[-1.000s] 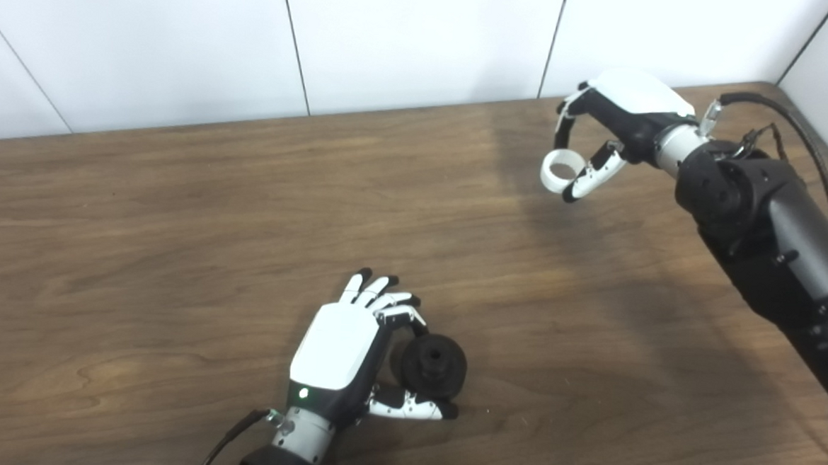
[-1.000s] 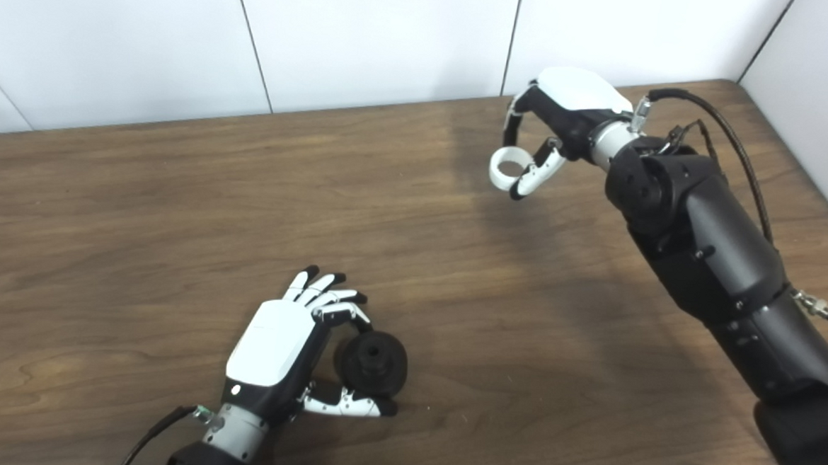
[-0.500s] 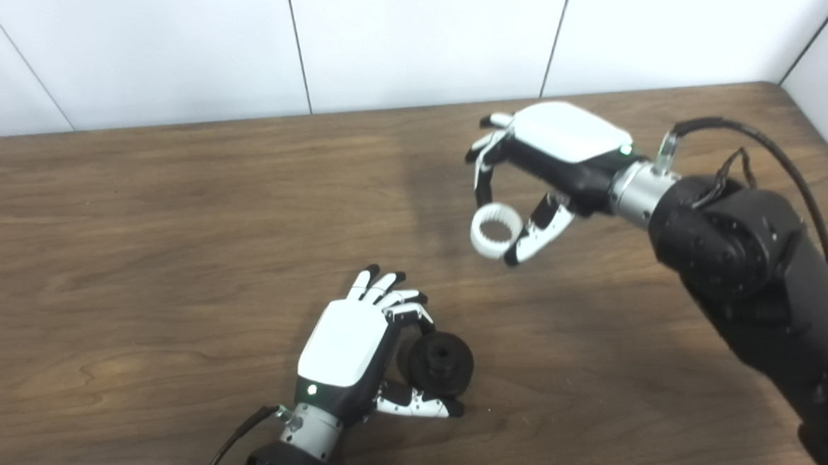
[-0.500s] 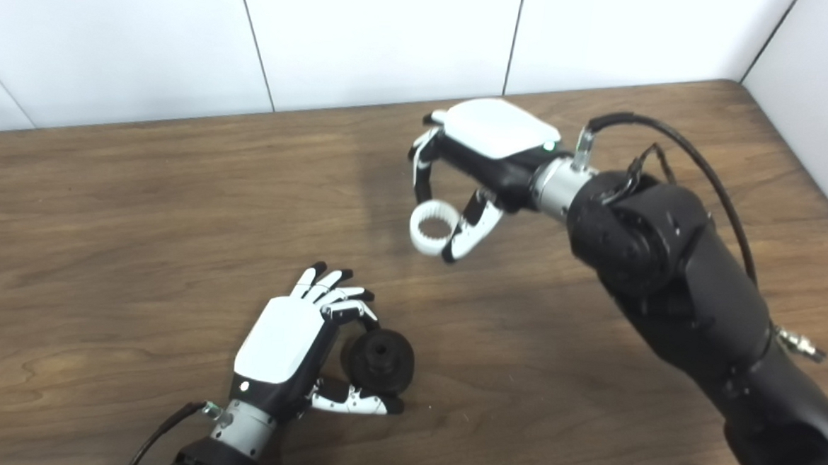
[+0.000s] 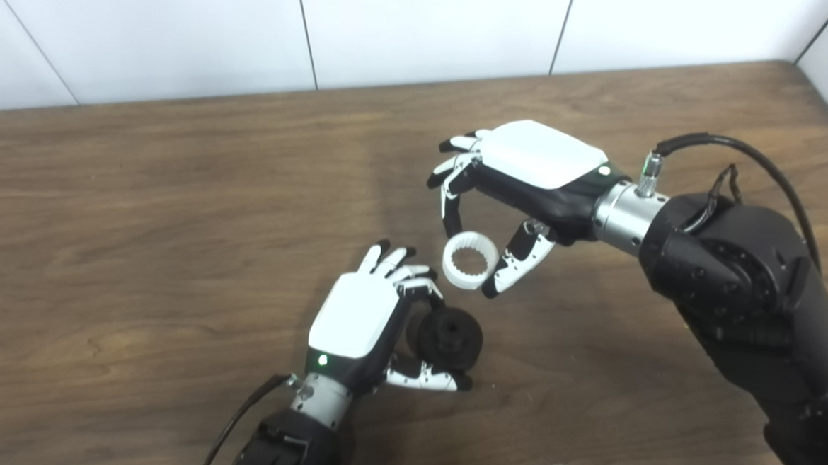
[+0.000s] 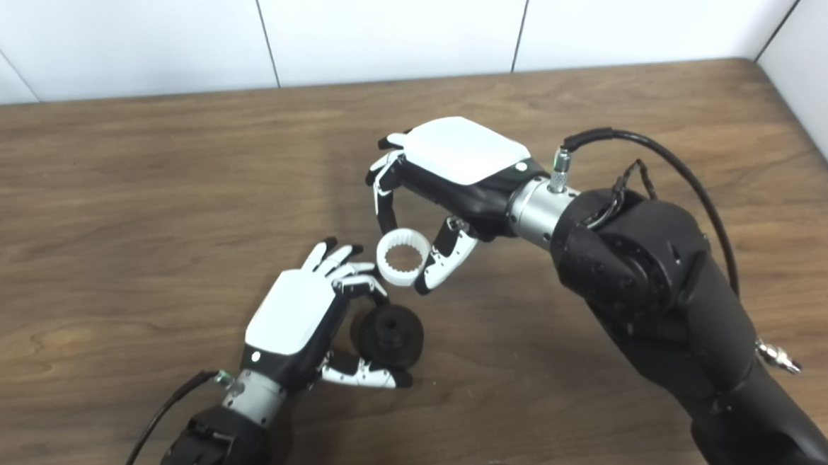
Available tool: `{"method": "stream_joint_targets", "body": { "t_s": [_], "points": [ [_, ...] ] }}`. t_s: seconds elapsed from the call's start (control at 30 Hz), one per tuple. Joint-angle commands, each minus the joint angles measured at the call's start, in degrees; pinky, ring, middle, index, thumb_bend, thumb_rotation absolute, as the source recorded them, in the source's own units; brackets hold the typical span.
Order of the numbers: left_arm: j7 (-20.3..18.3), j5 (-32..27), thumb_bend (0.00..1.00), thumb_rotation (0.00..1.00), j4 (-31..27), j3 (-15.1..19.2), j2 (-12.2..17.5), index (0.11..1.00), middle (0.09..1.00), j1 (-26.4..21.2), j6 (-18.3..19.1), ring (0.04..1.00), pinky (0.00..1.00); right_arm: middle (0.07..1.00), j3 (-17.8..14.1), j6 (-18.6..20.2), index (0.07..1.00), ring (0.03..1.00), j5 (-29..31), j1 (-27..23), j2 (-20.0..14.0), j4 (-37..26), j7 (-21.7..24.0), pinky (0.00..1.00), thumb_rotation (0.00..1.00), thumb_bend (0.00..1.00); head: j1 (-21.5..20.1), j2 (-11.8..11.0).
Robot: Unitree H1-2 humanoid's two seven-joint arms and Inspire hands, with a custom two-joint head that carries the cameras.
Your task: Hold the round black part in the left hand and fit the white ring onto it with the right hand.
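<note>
The likeliest failure, as I judge it, is a cocked fit: the white ring [image 5: 470, 262] has a toothed bore, and if it meets the hub of the round black part [image 5: 450, 338] tilted or off centre it could jam on the rim or slip out of a light pinch; a hard push could also twist the black part in its grasp; the right hand [image 5: 523, 174] grips the ring between a fingertip and the thumb, bore facing roughly upward, raised above the table [image 5: 139, 197]; the left hand [image 5: 356, 318] is closed on the black part between fingers and thumb, near the table's front edge, about mid-width; the ring sits just behind that part and slightly toward the right edge, near it but apart, close beside the left hand's fingertips [image 5: 395, 256].
</note>
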Motion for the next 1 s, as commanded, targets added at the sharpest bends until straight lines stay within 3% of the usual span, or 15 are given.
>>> {"method": "stream_joint_targets", "body": {
  "t_s": [0.0,0.37,0.97],
  "points": [
    [-1.79,1.33,0.53,0.06,0.39,-0.96,-0.68,0.482,0.785,0.37,1.01,0.920,1.00,0.821,-1.22,-0.95,0.482,0.954,-0.08,-1.01,0.02,-1.86,-0.10,0.96,0.14,0.53,0.03,0.13],
    [-2.03,1.30,0.52,0.06,-0.07,-0.83,-0.94,0.483,0.786,0.32,0.89,0.919,1.00,0.827,-1.76,0.12,0.482,0.945,0.67,2.07,0.62,-3.15,2.07,0.98,0.13,0.52,0.19,0.81],
    [-2.66,1.86,0.52,0.06,0.01,-0.75,-1.23,0.482,0.786,0.04,1.06,0.920,1.00,0.842,-0.49,-2.18,0.482,0.963,-1.53,5.24,4.50,-0.33,0.37,0.97,0.14,0.52,-0.02,1.12]
  ]
}}
